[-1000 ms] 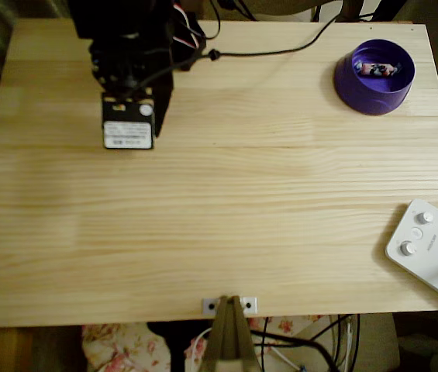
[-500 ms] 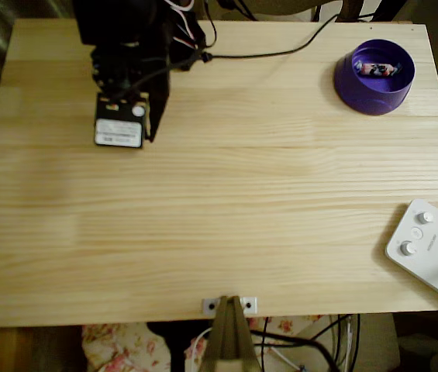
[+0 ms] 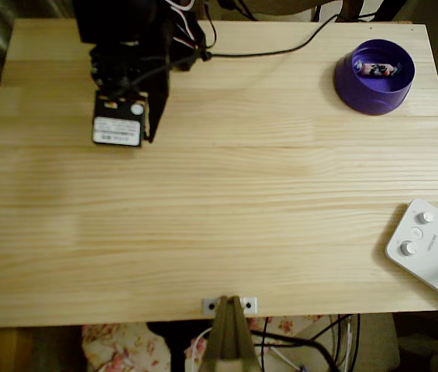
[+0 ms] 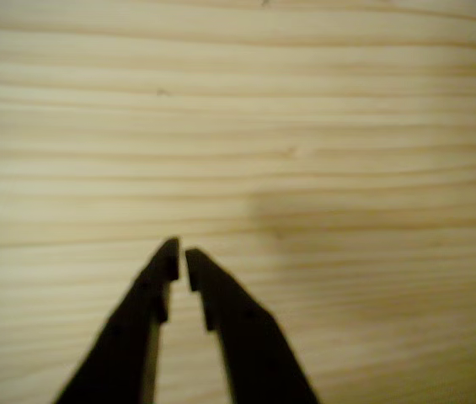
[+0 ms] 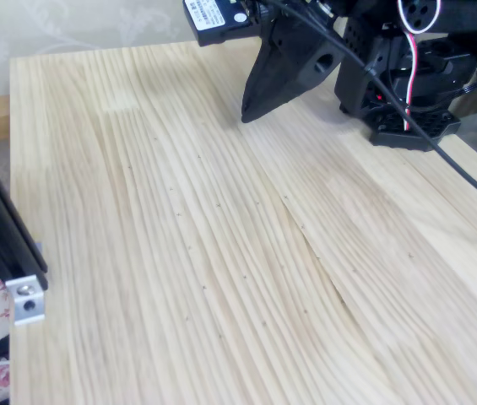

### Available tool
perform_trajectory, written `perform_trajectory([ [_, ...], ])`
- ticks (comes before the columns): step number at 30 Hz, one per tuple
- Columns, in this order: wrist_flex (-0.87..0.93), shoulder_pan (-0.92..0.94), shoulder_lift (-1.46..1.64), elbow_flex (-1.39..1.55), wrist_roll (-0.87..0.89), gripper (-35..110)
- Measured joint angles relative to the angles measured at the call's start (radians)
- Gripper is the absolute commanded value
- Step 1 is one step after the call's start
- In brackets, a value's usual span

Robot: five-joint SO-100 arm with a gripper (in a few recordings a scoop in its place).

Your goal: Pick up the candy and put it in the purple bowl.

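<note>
Your gripper [image 4: 180,257] is pressed nearly together w/ nothing in it, over bare surface [image 3: 219,194]. Candy [image 3: 379,69] lies inside purple bowl [image 3: 374,94], well apart, to the right of your gripper in the overhead view.

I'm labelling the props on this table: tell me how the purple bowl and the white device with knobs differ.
The purple bowl is round and deep; the white device is flat with rounded corners. The bowl sits whole at the table's top right in the overhead view, while the device lies at the lower right, cut off by the picture's edge. The bowl holds the candy; the device carries only its knobs. Both rest on the wooden table.
</note>
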Motion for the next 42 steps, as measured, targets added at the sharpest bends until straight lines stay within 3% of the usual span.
perform_trajectory([
  [42, 0.000, 0.066, 0.000, 0.000, 0.084, -1],
])
